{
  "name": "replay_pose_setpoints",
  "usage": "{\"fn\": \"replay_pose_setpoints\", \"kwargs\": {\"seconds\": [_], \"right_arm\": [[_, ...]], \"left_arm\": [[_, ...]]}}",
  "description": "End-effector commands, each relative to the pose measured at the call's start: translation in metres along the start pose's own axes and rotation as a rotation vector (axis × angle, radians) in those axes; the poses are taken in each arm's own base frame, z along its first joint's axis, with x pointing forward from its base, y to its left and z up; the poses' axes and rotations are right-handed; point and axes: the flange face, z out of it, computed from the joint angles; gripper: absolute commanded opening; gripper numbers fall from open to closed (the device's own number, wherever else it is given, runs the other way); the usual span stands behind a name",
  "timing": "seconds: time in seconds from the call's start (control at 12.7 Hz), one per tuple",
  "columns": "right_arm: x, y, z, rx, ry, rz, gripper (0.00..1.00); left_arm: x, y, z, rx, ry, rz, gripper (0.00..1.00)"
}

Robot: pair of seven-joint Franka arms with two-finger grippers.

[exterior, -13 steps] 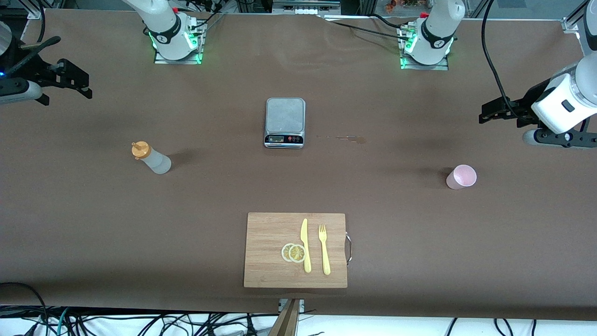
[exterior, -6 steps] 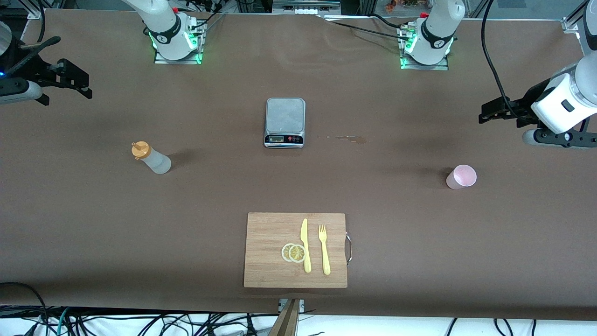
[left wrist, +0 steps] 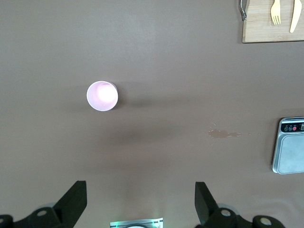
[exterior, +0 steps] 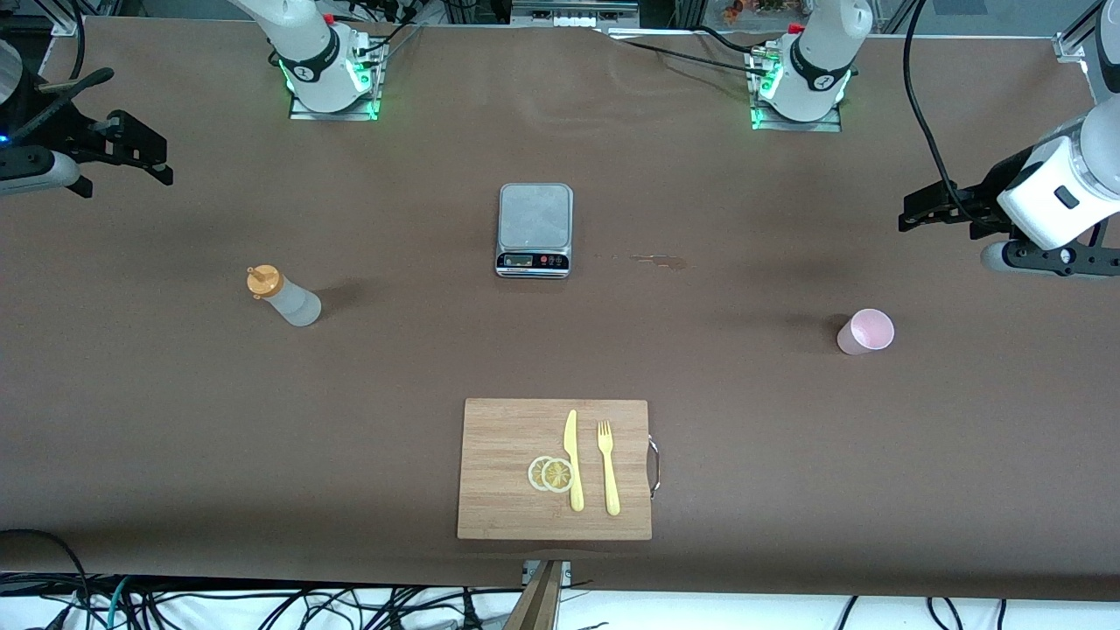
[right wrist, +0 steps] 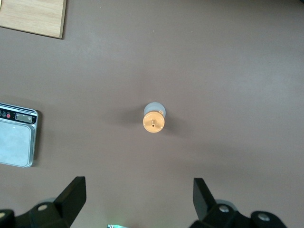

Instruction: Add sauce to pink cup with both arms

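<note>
Nothing is being gripped yet, so this looks like the very start: approach step, w/ both arms parked high at the ends of the surface (exterior: 175, 420).

The sauce (exterior: 284, 297) is standing upright toward the right arm's end, well apart from everything else. The pink cup (exterior: 864, 332) is standing upright and looks empty, toward the left arm's end, a bit nearer the front camera than the sauce. Between them, a scale (exterior: 535, 229) is sitting farther from the camera and a cutting board (exterior: 507, 468) nearer, carrying a knife (exterior: 573, 459), fork (exterior: 607, 466) and lemon slices (exterior: 550, 473). A small stain (exterior: 661, 260) is showing beside the scale.

Right pincer (right wrist: 137, 199) is hanging w/ fingers spread wide, nothing between them; its wrist view is looking straight down, w/ the sauce's orange cap near centre. Left pincer (left wrist: 140, 202) is likewise spread wide and holding nothing, looking down on the cup's rim.

Arm pose: both wrists are pointing roughly downward, raised well above the surface, each arm reaching out sideways from its base.

Next, probably: right arm needs to be dropping onto the bottle body below the cap, while left arm is lowering to steady the cup by its wall. Bottle looks soft, so too hard a squeeze could be squirting sauce early.
</note>
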Motion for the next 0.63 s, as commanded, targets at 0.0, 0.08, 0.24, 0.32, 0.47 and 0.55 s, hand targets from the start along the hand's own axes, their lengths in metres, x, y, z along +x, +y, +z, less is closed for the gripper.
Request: {"fn": "replay_pose_setpoints", "kwargs": {"seconds": [0.0, 0.08, 0.24, 0.32, 0.47, 0.55], "right_arm": [[-0.0007, 0.0012, -0.0049, -0.001, -0.001, -0.004, 1.0], [-0.0007, 0.0012, -0.0049, -0.001, -0.001, -0.004, 1.0], [-0.0008, 0.0012, -0.0049, -0.001, -0.001, -0.004, 1.0], [-0.0007, 0.0012, -0.0049, -0.001, -0.001, -0.004, 1.0], [-0.0007, 0.0012, -0.0049, -0.001, -0.001, -0.004, 1.0], [-0.0007, 0.0012, -0.0049, -0.001, -0.001, -0.004, 1.0]], "left_arm": [[0.0062, 0.0012, -0.0062, 0.017, 0.007, -0.007, 1.0], [0.0062, 0.0012, -0.0062, 0.017, 0.007, -0.007, 1.0], [0.006, 0.0003, -0.0062, 0.016, 0.006, -0.008, 1.0], [0.0061, -0.0007, -0.0062, 0.018, 0.006, -0.01, 1.0], [0.0061, -0.0038, -0.0063, 0.051, 0.006, -0.011, 1.0], [0.0061, -0.0038, -0.007, 0.051, 0.008, -0.011, 1.0]]}}
